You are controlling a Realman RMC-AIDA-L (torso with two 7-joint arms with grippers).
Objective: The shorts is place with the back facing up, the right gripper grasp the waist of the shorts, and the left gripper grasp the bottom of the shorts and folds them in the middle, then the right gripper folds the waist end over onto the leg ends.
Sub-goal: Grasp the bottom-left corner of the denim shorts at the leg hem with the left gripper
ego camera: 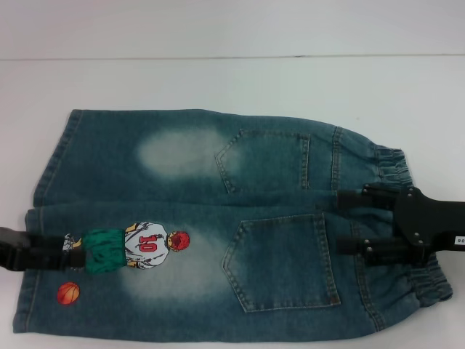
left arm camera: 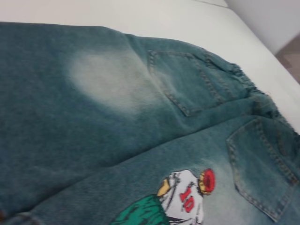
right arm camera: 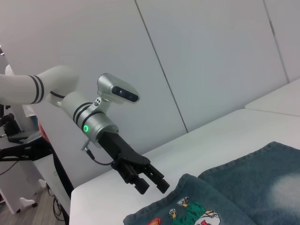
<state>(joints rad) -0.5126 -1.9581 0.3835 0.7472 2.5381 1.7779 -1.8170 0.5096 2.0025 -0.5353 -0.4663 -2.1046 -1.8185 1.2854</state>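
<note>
The left gripper (ego camera: 62, 251) sat low over the leg ends (ego camera: 33, 247) at the table's left, its fingers parted, just beside the hem and holding nothing. The shorts (ego camera: 218, 225) lay flat and back-up across the white table (ego camera: 218, 80), legs leftward, the cartoon player (ego camera: 149, 246) and orange ball (ego camera: 67, 293) on the nearer leg, two back pockets (ego camera: 283, 265) further along. At the right, the right gripper (ego camera: 349, 222) hung over the ruffled waist (ego camera: 396, 171), fingers spread wide with denim between them, not pinching it.
</note>
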